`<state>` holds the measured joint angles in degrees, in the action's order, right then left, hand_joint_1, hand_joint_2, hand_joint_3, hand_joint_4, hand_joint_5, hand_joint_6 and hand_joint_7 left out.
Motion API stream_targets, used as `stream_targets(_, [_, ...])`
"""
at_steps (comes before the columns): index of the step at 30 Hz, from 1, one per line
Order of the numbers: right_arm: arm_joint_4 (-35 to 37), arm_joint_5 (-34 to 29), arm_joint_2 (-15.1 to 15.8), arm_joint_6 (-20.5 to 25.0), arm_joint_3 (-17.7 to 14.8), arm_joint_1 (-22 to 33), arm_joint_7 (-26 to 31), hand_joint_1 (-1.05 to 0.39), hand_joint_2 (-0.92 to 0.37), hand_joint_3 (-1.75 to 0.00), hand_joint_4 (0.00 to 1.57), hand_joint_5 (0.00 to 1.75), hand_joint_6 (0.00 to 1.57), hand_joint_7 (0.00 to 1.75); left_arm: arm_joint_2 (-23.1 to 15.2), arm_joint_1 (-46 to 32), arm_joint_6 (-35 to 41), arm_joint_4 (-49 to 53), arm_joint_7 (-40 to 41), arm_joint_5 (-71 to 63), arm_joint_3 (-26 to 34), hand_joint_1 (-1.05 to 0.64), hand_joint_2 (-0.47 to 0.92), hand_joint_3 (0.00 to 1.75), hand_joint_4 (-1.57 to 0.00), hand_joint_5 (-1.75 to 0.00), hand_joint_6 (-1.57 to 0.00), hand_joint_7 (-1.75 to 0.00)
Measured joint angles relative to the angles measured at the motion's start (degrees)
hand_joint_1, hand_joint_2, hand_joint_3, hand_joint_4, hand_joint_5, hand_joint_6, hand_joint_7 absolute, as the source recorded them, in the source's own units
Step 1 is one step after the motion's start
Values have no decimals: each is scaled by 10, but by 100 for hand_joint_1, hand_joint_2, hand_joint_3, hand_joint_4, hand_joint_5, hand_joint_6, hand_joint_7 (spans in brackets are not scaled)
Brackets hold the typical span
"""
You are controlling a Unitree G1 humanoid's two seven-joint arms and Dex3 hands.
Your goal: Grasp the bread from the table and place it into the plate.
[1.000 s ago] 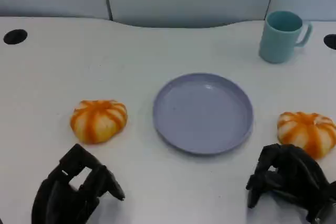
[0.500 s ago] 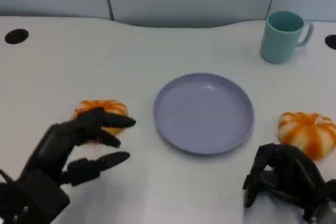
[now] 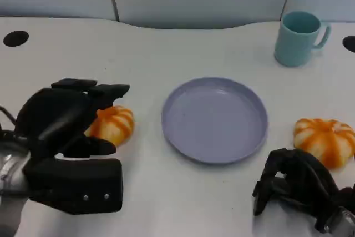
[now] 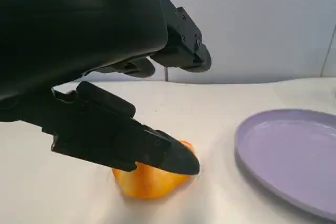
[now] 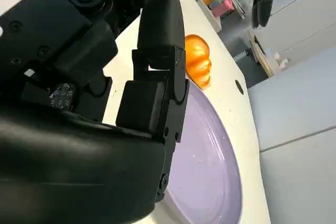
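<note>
Two breads sit on the desk, and the left hand (image 3: pixel 66 123) has come over the left bread (image 3: pixel 113 125), fingers spread around it ungripped, beside the plate (image 3: pixel 215 119); grasp looks imminent.

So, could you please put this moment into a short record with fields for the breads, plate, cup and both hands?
left bread: orange-and-white bun on the table, left of the plate, partly under the left hand
right bread: matching bun on the table, right of the plate
plate: lilac, nothing on it
cup: teal, far right, upright
left hand: over the left bread, fingers apart, no grip yet
right hand: near the right bread, fingers curled, holding nothing
</note>
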<state>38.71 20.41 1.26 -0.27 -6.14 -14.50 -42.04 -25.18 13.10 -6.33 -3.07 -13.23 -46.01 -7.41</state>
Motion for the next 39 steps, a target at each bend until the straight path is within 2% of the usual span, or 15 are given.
stream_targets(6, [-3,0,-2,1,0,1,1,-105,-48,0,157,69,157,49,-14,45,39,34,-32,-35,-50,-76,85,0,-2,0,-11,0])
stream_targets(12, [-12,0,-2,8,1,6,4,-105,-47,0,157,69,157,49,-12,103,69,121,-59,-50,-100,-73,83,0,0,0,-6,0])
stream_targets(17, [-15,0,0,11,1,6,3,-105,-49,-1,157,68,157,48,11,166,74,238,-47,-70,-158,-75,83,0,0,0,-3,0])
stream_targets(25, [-13,0,-1,4,1,8,-2,-105,-48,0,157,68,157,48,60,243,62,448,29,-78,-225,-73,81,0,0,0,-3,-1])
stream_targets(35, [-14,1,-1,-2,0,11,-8,-105,-49,0,157,69,157,48,107,353,28,680,73,-43,-250,-65,82,1,0,0,-4,-1])
stream_targets(39, [-14,1,-1,-7,0,13,-8,-105,-49,0,157,70,157,49,115,367,5,724,93,-21,-251,-48,81,0,-11,-6,-16,-6])
